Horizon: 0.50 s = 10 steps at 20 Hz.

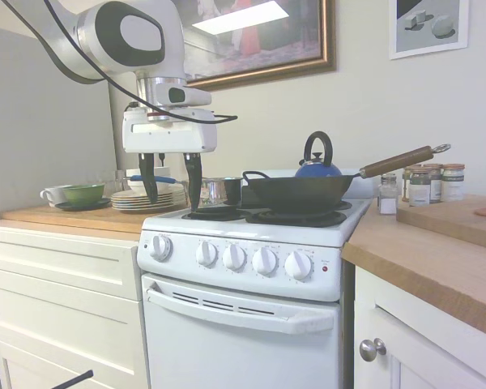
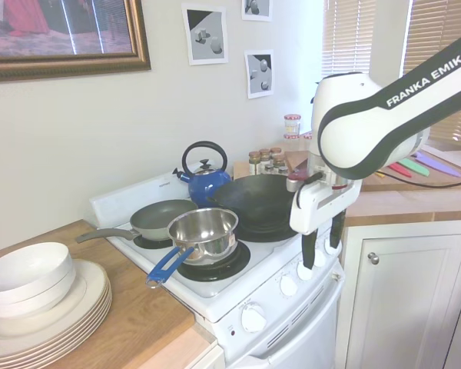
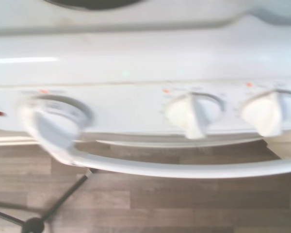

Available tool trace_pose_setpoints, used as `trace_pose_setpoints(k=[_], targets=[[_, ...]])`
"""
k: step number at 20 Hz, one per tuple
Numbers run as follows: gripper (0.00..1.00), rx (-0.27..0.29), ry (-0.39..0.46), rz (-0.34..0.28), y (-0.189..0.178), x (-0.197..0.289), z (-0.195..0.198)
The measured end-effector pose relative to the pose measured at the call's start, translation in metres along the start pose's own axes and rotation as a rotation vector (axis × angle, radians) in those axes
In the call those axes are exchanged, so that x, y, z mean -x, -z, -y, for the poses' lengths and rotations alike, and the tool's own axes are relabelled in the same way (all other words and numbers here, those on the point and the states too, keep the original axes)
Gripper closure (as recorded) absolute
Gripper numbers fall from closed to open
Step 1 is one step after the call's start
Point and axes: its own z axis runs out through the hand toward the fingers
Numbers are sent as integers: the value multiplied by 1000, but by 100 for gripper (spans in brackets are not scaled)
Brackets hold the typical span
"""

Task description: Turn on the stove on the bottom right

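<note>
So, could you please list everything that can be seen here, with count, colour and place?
Stove: one, white, between the cabinets.
Knobs: five, white, in a row on the stove front.
Red light: one, beside the end knob.
Wok: one, black with wooden handle, on a burner.
Kettle: one, blue, behind the wok.
Saucepan: one, steel with blue handle, front burner.
Frying pan: one, grey, rear burner.
Plates: a stack, white, on the wooden counter, bowl on top.
Spice jars: several, on the counter by the wall.
Gripper: one, dark fingers open, above the knob row.
</note>
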Motion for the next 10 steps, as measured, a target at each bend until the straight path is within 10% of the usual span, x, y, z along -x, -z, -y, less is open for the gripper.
trace_pose_setpoints(k=[2, 3, 10], targets=[[0, 12, 2, 8, -10, -11, -8], [100, 18, 0, 15, -15, -16, -12], [100, 47, 9, 23, -44, -42, -27]])
